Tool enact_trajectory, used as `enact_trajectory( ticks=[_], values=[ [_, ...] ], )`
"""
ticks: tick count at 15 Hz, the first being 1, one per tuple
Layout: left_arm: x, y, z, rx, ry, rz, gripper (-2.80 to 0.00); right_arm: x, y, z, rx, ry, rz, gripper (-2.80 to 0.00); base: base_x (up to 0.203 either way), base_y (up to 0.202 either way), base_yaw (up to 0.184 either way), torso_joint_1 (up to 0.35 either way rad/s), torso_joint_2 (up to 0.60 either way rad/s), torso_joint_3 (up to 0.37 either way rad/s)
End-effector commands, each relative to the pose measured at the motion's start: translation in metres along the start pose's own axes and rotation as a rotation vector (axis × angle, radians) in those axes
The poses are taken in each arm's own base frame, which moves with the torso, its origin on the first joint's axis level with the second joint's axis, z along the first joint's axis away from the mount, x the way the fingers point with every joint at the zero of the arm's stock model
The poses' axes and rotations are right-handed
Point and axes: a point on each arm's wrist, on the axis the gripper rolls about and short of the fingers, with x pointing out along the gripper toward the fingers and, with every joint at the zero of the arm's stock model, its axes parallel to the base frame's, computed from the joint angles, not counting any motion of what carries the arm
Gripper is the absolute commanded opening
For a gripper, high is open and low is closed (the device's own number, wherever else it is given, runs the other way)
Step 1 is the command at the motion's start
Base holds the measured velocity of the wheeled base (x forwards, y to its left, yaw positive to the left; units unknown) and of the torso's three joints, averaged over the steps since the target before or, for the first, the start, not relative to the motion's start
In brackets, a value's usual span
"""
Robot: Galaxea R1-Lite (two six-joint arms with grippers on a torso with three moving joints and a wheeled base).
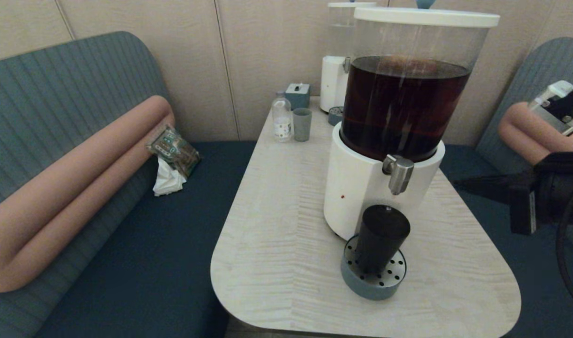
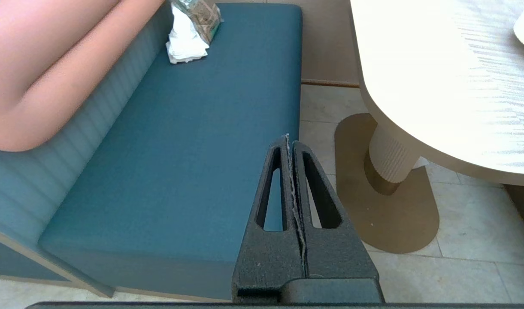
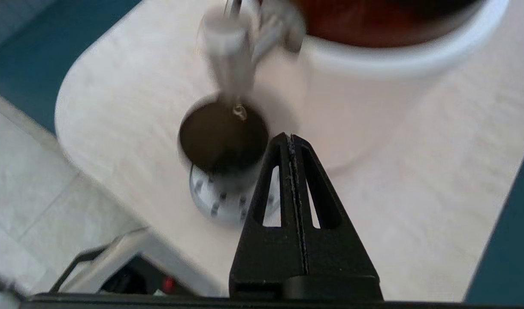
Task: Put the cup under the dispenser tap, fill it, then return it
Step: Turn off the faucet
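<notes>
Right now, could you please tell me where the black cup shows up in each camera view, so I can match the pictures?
Head view: the black cup stands on the round perforated drip tray, below the steel tap, lower right of centre.
Left wrist view: not in it; only bench, floor and table edge.
Right wrist view: the cup, seen from above, dark inside, just past the shut right end effector.
Shared landmark: the light wood table, in all three.

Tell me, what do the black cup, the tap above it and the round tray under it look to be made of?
The cup: likely matte plastic, since its black wall shows no glint. The tap: brushed metal, probably steel, grey with a soft sheen. The tray: a perforated pale metal-looking plate in a grey-blue rim, perhaps plastic; hard to say.
</notes>
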Motion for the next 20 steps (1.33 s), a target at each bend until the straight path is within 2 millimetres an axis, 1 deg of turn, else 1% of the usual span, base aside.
enact_trajectory(
  ticks=[1,3,6,9,13,15,17,20],
  values=[
    [0.000,0.000,0.000,-0.001,0.002,0.000,-2.80,-0.028,0.003,-0.007,-0.005,-0.047,-0.001,-2.80,0.000,0.000,0.000,0.000,0.00,0.000],
    [0.000,0.000,0.000,-0.001,0.002,0.000,-2.80,-0.044,0.005,-0.016,-0.004,-0.054,-0.004,-2.80,0.000,0.000,0.000,0.000,0.00,0.000],
    [0.000,0.000,0.000,-0.001,0.002,0.001,-2.80,-0.064,0.006,-0.024,0.033,-0.074,-0.011,-2.80,0.000,0.000,0.000,0.000,0.00,0.000],
    [0.000,0.000,0.000,-0.001,0.002,0.000,-2.80,-0.072,0.007,-0.033,0.044,-0.072,-0.017,-2.80,0.000,0.000,0.000,0.000,0.00,0.000],
    [0.000,0.000,0.000,-0.001,0.002,0.000,-2.80,-0.087,0.008,-0.033,0.041,-0.123,-0.023,-2.80,0.000,0.000,0.000,0.000,0.00,0.000],
    [0.000,0.000,0.000,-0.001,0.002,0.001,-2.80,-0.096,0.008,-0.036,0.042,-0.148,-0.060,-2.80,0.000,0.000,0.000,0.000,0.00,0.000],
    [0.000,0.000,0.000,-0.001,0.002,0.001,-2.80,-0.104,0.008,-0.044,0.045,-0.167,-0.108,-2.80,0.000,0.000,0.000,0.000,0.00,0.000],
    [0.000,0.000,0.000,-0.001,0.002,0.000,-2.80,-0.132,0.009,-0.050,0.053,-0.261,-0.200,-2.80,0.000,0.000,0.000,0.000,0.00,0.000]
  ],
)
